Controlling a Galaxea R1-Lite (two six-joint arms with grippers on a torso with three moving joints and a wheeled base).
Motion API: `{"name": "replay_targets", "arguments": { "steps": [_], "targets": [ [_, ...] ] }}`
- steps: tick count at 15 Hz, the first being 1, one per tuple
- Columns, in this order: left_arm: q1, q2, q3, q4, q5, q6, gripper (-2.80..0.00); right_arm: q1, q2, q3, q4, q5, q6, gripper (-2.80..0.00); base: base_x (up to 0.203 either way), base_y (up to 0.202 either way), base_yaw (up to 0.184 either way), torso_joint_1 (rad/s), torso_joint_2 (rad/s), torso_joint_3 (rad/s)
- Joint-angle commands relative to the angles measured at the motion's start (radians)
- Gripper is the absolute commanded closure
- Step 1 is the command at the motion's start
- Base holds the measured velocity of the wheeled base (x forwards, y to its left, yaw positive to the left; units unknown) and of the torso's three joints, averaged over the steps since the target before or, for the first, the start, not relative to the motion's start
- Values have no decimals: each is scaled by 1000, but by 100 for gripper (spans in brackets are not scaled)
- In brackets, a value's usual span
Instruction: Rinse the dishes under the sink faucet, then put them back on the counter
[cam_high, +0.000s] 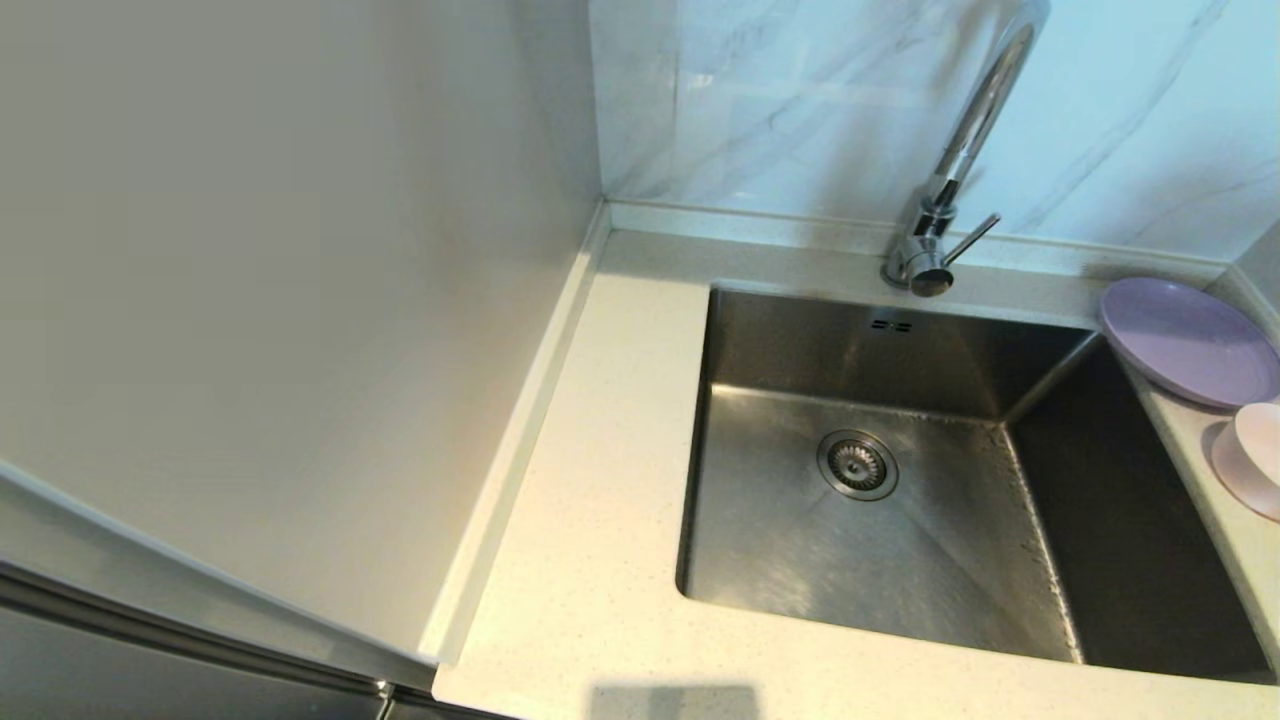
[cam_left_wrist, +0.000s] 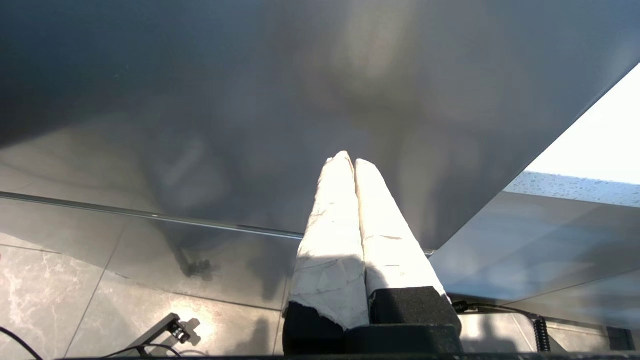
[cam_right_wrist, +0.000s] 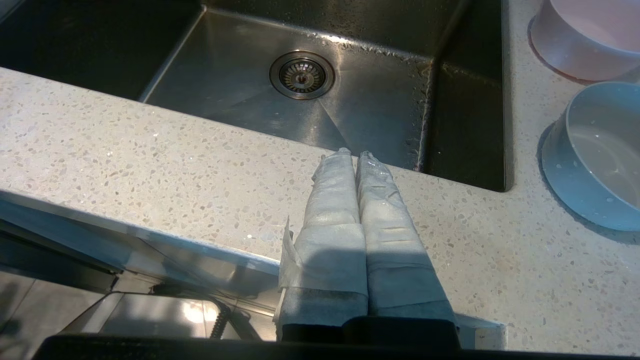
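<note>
The steel sink (cam_high: 800, 540) lies empty, and the chrome faucet (cam_high: 960, 160) arches above its back rim. On the counter (cam_high: 590, 450) to the sink's right rest the lilac plate (cam_high: 1185, 340) and the pale pink dish (cam_high: 1250, 470). In the right wrist view the pink dish (cam_right_wrist: 590, 40) and a pale bowl (cam_right_wrist: 600, 160) stand beside the sink (cam_right_wrist: 350, 115). My right gripper (cam_right_wrist: 354, 152) hangs shut and empty over the counter's front strip (cam_right_wrist: 150, 165). My left gripper (cam_left_wrist: 350, 159) is shut and empty above counter height, facing a grey cabinet front. Neither gripper shows in the head view.
A round drain strainer (cam_high: 857, 464) sits in the basin floor, with overflow slots (cam_high: 884, 325) on the back wall. A plain wall (cam_high: 250, 300) closes the left side and marble tiles (cam_high: 800, 100) the back. The faucet lever (cam_high: 972, 240) sticks out to the right.
</note>
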Motion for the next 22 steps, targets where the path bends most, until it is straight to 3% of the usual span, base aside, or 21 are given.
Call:
{"name": "replay_targets", "arguments": {
  "steps": [1, 22],
  "targets": [
    [0, 0, 0, 0, 0, 0, 0, 1, 3, 8, 0, 0, -1, 0, 0, 0, 0, 0, 0, 0],
    [0, 0, 0, 0, 0, 0, 0, 1, 3, 8, 0, 0, 16, 0, 0, 0, 0, 0, 0, 0]
  ]
}}
